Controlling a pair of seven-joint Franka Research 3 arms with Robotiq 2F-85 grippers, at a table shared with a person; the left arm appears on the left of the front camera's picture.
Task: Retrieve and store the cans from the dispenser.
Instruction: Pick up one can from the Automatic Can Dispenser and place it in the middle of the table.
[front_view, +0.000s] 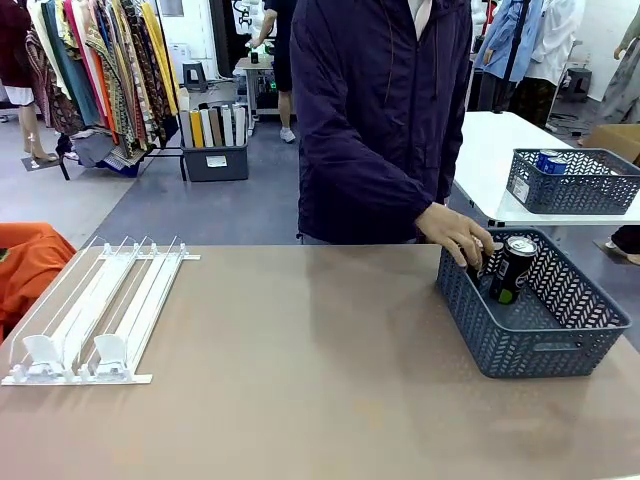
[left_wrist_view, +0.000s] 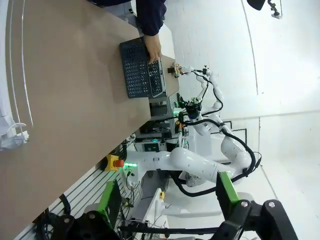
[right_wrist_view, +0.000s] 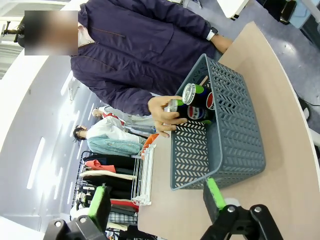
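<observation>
The white and clear dispenser (front_view: 95, 315) lies at the table's left with both lanes bare and its pusher blocks at the near end. A black Pepsi can (front_view: 513, 268) stands in the dark grey basket (front_view: 530, 345) at the right. The person's hand (front_view: 458, 235) rests on a second can beside it. In the right wrist view, the hand (right_wrist_view: 162, 112) grips a can next to the Pepsi can (right_wrist_view: 197, 100) in the basket (right_wrist_view: 240, 140). My right gripper (right_wrist_view: 157, 197) is open and clear of the basket. My left gripper (left_wrist_view: 167, 197) is open, off the table, far from the basket (left_wrist_view: 131, 70).
A second grey basket (front_view: 575, 180) holding a blue can (front_view: 550, 160) sits on a white table at the back right. The person stands at the far edge behind the basket. Brown tabletop stretches between dispenser and basket. Clothes racks stand far left.
</observation>
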